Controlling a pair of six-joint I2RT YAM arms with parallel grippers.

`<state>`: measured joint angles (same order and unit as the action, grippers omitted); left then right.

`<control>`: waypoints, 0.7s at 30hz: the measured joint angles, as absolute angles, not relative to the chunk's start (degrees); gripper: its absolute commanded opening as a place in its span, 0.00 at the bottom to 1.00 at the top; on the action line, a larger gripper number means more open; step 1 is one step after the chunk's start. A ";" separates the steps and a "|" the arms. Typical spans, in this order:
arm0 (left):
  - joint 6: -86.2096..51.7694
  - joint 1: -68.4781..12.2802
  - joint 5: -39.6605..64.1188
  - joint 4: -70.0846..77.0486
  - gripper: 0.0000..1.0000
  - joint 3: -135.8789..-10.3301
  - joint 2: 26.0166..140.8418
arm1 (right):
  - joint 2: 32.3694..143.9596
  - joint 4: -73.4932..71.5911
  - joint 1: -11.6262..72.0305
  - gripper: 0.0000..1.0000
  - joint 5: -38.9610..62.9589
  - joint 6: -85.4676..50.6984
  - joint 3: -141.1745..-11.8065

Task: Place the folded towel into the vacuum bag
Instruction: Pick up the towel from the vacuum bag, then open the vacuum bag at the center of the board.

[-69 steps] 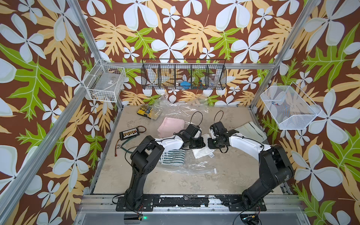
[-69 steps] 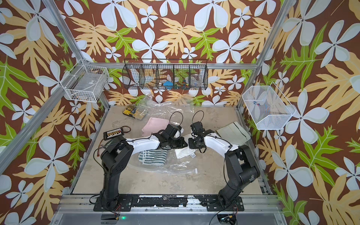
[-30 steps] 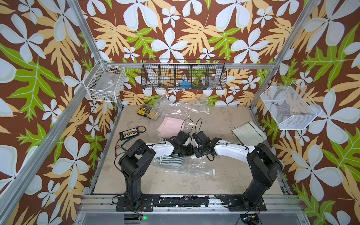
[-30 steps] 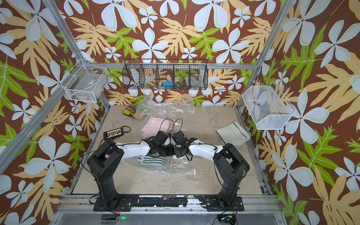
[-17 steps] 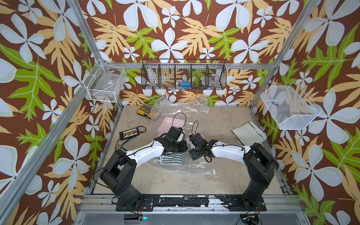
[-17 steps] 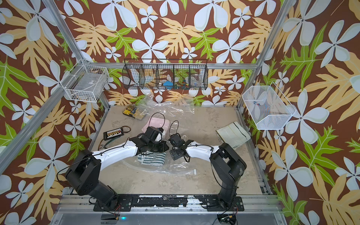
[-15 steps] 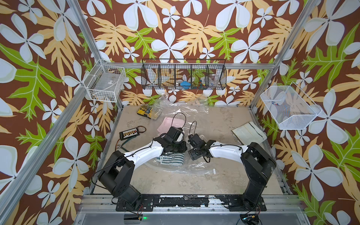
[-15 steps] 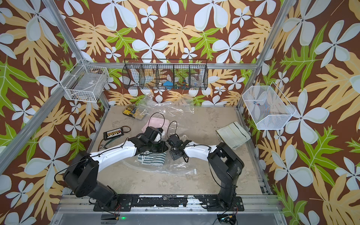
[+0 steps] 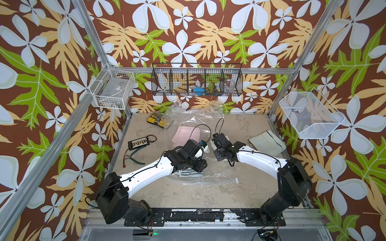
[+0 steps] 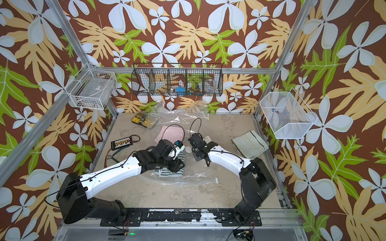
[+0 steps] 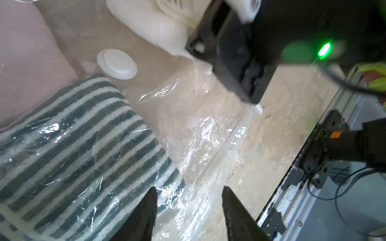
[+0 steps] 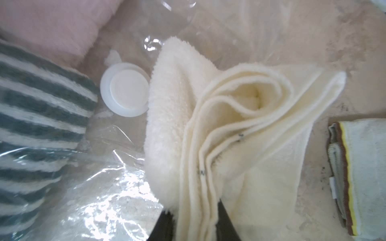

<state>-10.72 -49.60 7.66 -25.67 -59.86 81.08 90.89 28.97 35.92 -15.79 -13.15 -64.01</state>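
Right claw point(image 12: 196, 218) pinching a folded cream towel point(image 12: 240, 125) at the vacuum bag point(image 11: 198, 135).
Left claw point(image 11: 189, 194) hangs part open and empty above the bag's clear film. Seemingly mid-task: a striped towel point(image 11: 73, 135) already lies under the plastic, while the cream one, centre frame just beside the round white valve cap point(image 12: 126, 91), is not yet released; whether it sits inside, I cannot tell. Its long axis runs from the bottom edge upward, layered edges facing right.

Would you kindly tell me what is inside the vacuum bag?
A striped towel lies under the clear film of the vacuum bag. The pink towel beside it may be inside too; unclear. In both top views the left arm covers much of the striped one.
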 measured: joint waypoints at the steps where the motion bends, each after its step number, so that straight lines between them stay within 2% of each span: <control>1: -9.30 -51.57 6.46 -26.28 0.58 -59.96 81.21 | 88.25 29.19 34.89 0.18 -14.61 -13.34 -63.07; 7: -1.30 -64.20 -3.70 -28.99 0.64 -59.68 83.57 | 75.07 31.24 29.95 0.18 -7.68 -16.53 -54.89; 14: 3.29 -72.53 -18.59 -30.17 0.65 -57.30 90.26 | 66.92 31.75 27.75 0.18 -2.90 -19.33 -46.96; 18: 3.92 -73.82 -26.85 -29.43 0.63 -55.48 92.92 | 63.55 31.66 27.59 0.19 -1.72 -20.91 -43.88; 21: 4.58 -74.06 -33.04 -27.62 0.58 -53.58 94.00 | 61.60 31.68 27.53 0.19 -0.84 -22.28 -42.41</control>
<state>4.58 -74.06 -33.04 -27.62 -53.58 94.00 61.60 31.68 27.53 -0.84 -22.28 -42.41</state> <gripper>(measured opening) 0.612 0.241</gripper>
